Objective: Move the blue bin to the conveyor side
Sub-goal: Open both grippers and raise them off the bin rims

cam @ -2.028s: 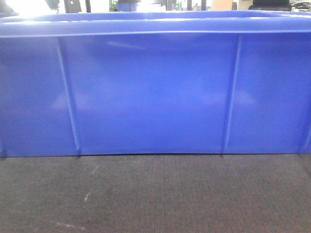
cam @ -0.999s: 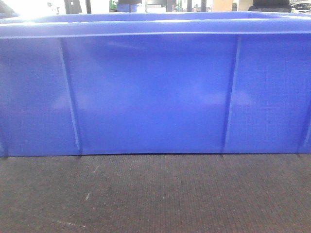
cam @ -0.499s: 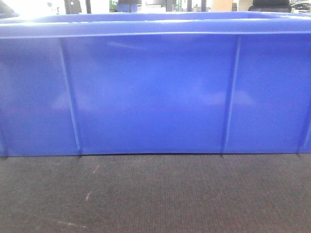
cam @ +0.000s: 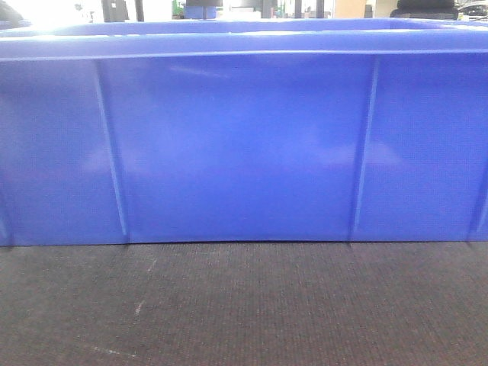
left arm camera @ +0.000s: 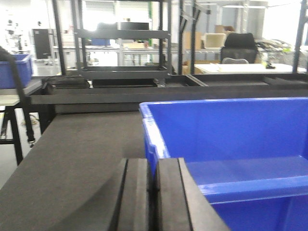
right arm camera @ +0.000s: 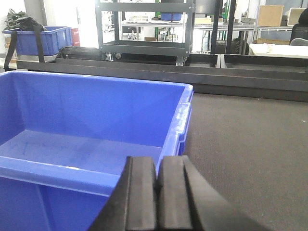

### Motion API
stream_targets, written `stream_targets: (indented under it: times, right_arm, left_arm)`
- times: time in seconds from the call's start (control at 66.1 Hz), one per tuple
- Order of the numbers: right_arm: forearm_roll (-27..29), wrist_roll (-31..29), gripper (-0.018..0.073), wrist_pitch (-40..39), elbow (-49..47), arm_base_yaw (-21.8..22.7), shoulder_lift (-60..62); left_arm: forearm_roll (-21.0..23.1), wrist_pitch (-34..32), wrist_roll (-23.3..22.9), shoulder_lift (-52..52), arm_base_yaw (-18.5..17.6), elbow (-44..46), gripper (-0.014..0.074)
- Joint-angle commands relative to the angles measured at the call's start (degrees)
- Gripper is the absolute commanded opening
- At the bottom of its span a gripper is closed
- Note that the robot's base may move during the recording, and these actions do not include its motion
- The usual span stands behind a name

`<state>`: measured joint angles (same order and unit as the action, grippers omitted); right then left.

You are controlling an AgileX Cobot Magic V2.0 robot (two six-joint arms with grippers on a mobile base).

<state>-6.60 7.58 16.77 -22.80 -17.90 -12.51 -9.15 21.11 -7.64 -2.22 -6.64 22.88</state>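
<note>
Across the earlier frames the blue bin [cam: 244, 145] had barely shifted; it sat on the conveyor [cam: 244, 305]. I saw my left tool [left arm camera: 153, 192] and right tool [right arm camera: 158, 192] clenched empty near its corners; pushing unevenly might have skewed it.

Background: bright industrial workshop.
Black wheeled shelving rack [right arm camera: 144, 29] stands behind a dark rail [right arm camera: 192, 72]. Office chair [left arm camera: 238, 46] at right, white worktable [left arm camera: 240, 68] beside it; strong daylight washes out the far windows [left arm camera: 101, 12].
</note>
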Motion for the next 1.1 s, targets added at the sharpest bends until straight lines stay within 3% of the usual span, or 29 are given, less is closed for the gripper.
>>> stream_targets:
  times: [0.0,0.197,0.439,0.469,1.09]
  right_arm:
    - [-0.4,0.2,-0.0078,-1.4,0.1,0.2,0.3]
    - [-0.4,0.2,-0.0078,-1.4,0.1,0.2,0.4]
    - [-0.4,0.2,-0.0078,-1.4,0.1,0.2,0.4]
    - [-0.4,0.2,-0.0078,-1.4,0.1,0.2,0.4]
    - [-0.4,0.2,-0.0078,-1.8,0.1,0.2,0.4]
  left_arm:
    - [2.2,-0.1,0.1,2.1,3.1,-2.1,0.0004]
    - [2.4,-4.8,0.1,2.2,7.0,-11.6,0.0004]
    - [3.9,-21.4,0.1,2.2,6.9,-22.9,0.0004]
    - [4.4,-18.6,0.1,2.2,6.9,-22.9,0.0004]
    - [4.5,-19.1,0.1,2.2,6.9,-22.9,0.0004]
